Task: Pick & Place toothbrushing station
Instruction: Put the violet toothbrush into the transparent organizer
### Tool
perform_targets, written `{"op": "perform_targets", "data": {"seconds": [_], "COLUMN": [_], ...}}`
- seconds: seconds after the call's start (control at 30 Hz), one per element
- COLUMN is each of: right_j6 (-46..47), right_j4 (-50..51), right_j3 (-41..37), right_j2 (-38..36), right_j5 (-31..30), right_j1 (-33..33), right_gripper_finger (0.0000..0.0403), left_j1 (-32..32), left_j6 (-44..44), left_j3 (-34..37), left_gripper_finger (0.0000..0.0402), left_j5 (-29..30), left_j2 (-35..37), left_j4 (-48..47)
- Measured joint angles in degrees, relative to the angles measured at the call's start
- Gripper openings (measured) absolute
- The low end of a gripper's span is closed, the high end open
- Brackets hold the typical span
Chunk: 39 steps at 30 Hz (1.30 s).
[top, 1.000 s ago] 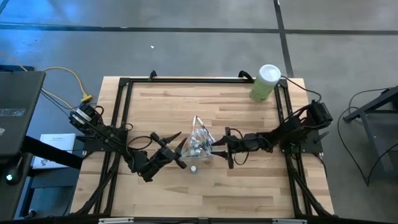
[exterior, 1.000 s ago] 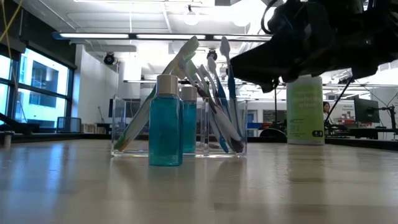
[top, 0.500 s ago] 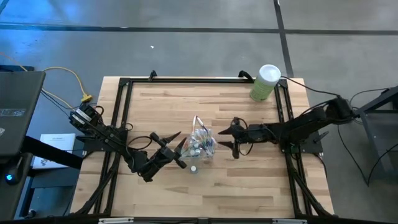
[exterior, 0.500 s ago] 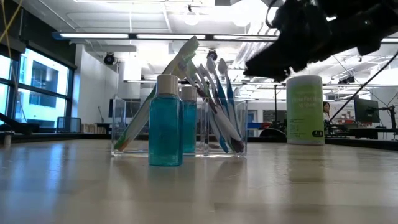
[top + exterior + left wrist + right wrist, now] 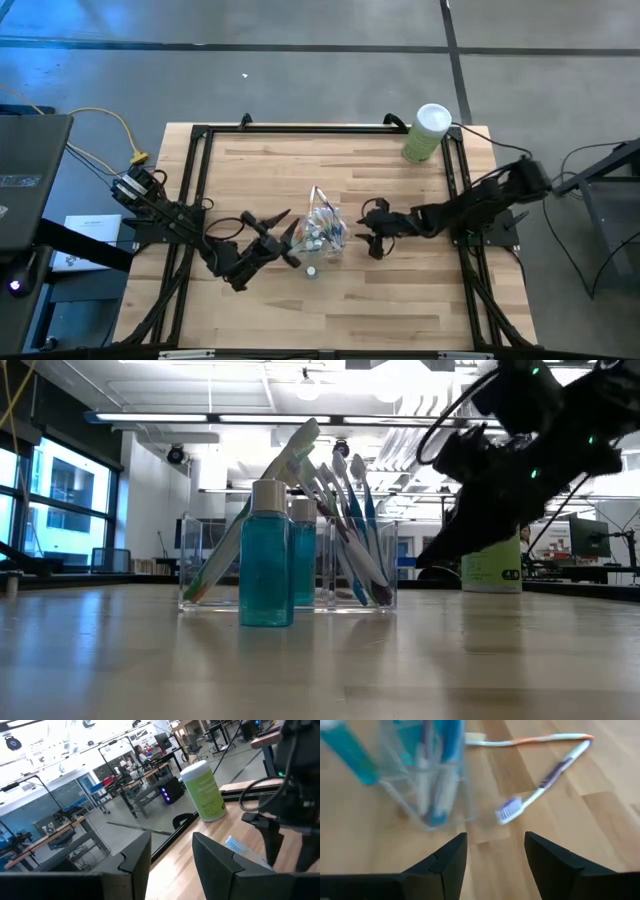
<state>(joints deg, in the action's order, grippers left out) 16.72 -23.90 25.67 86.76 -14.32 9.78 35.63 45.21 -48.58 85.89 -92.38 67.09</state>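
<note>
Two teal bottles (image 5: pixel 266 555) w/ silver caps: the nearer one stands on the table (image 5: pixel 400 310) just in front of the clear holder (image 5: pixel 205 575); the 2nd (image 5: pixel 303 550) is behind it, can't tell if inside the holder or against it. Holder is upright, mid-table, packed w/ approx a dozen toothbrushes (image 5: pixel 345 510) leaning and fanning out above its rim. 2 more brushes lie flat on the wood just beside the holder, one w/ an orange handle (image 5: pixel 535 739), one white and purple (image 5: pixel 545 777), ends touching.

Bare wood all round the holder. Black frame rails (image 5: pixel 300 130) run along the table edges, well apart from the holder. Green canister (image 5: pixel 427 133) w/ white lid stands at the far corner, well apart too.

Left claw (image 5: pixel 290 243) is high, just beside the holder on one side, fingers (image 5: pixel 135 857) apart, nothing between. Right claw (image 5: pixel 368 232) is near the holder's opposite side, not touching, fingers (image 5: pixel 445 865) spread, empty, pointing at the holder.
</note>
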Motion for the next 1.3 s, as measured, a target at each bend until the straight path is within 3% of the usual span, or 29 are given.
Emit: {"op": "perform_targets", "data": {"seconds": [0.17,0.6,1.1,1.3], "right_j6": [0.2,-1.9,-6.3,-7.1], "right_j4": [-4.7,-17.1,-19.6,-19.7], "right_j3": [0.0,0.0,0.8,3.3], "right_j2": [5.8,13.8,14.1,18.8], "right_j5": [-8.4,-7.6,-7.7,-7.3], "right_j1": [-0.1,-0.9,0.4,0.4], "right_gripper_finger": [0.019,0.019,0.019,0.019], "left_j1": [-0.4,-1.1,-1.1,-1.1], "left_j6": [0.0,-0.2,-0.2,-0.2], "left_j3": [0.0,0.0,0.0,0.0], "left_gripper_finger": [0.0138,0.0138,0.0138,0.0138], "left_j5": [0.0,-0.1,-0.1,0.1], "left_j2": [0.0,0.0,0.0,0.0], "left_j4": [0.0,0.0,0.0,0.0]}}
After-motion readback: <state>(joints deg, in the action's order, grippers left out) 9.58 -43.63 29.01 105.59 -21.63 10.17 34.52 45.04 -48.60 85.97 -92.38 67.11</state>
